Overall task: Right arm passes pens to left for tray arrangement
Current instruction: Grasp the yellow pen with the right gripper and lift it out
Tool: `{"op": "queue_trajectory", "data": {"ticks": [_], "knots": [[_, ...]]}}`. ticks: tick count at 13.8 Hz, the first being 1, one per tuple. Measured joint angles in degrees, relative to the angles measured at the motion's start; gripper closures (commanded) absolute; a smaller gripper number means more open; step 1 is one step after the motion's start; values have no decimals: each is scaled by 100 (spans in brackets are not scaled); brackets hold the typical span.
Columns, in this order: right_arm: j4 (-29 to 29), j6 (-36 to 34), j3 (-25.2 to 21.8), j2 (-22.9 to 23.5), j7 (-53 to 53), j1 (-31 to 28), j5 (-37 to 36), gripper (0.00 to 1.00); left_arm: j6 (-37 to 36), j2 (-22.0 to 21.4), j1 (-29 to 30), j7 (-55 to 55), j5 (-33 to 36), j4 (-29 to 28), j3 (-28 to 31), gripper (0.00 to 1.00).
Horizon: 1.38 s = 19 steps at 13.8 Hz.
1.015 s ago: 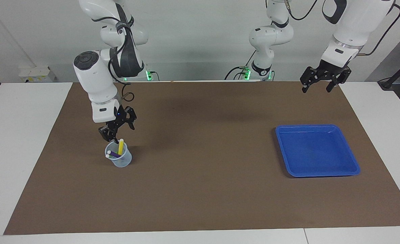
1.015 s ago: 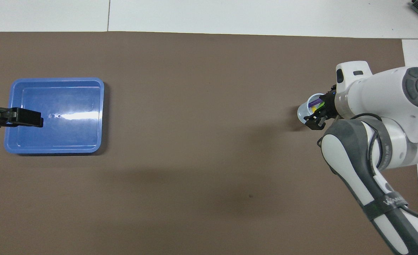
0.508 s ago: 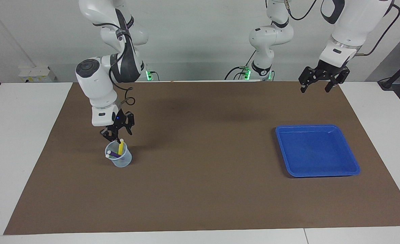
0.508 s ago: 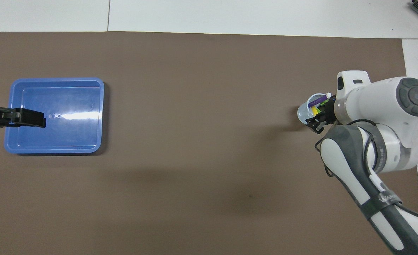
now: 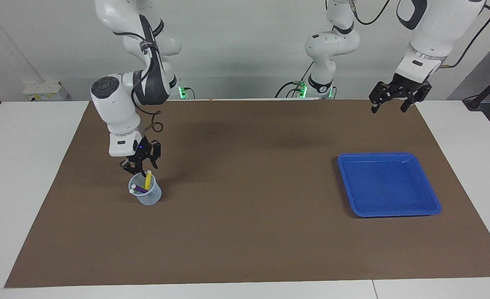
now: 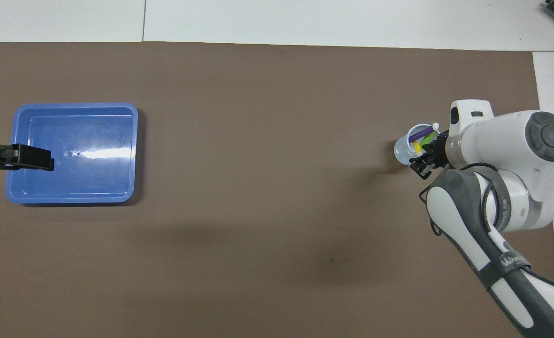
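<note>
right gripper over cup | grip unclear | green pen mostly hidden

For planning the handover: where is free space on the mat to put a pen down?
The brown mat lies bare between the cup and the blue tray; the tray holds nothing. It is crowded only at the cup, where the right gripper hangs.

Worktop: white, covered by a brown mat.
Tray: bright blue, shallow, toward the left arm's end; nothing in it.
Left pincer: black, over the tray's outer edge.
Cup: translucent, toward the right arm's end; holds a purple pen, a yellow pen and a green pen.
Right pincer: over the cup's rim, partly covering it.
</note>
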Motion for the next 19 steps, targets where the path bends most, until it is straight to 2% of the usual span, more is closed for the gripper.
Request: {"op": "queue_trajectory", "data": {"ticks": [1,6,7,9,14,15,17,19], "knots": [[-1,4,0,0,0,0,0,75,-9,0,0,0,0,0,0,0],[-1,34,0,-1,0,-1,0,76,-164,-2,24,0,0,-3,26,0],[-1,35,0,0,0,-2,0,67,-190,-4,40,0,0,-3,36,0],[-1,35,3,0,0,-1,0,61,-226,-14,61,-1,0,-3,37,0],[-35,225,12,51,1,-4,0,60,-278,-43,59,-3,0,-4,9,0],[-36,233,10,72,1,-4,0,61,-279,-44,60,-3,0,-5,11,0],[-39,239,10,85,1,-4,0,75,-279,-44,60,-6,0,-5,12,0],[-31,258,6,83,1,-6,-1,82,-278,-44,60,-8,0,-5,12,0]]}}
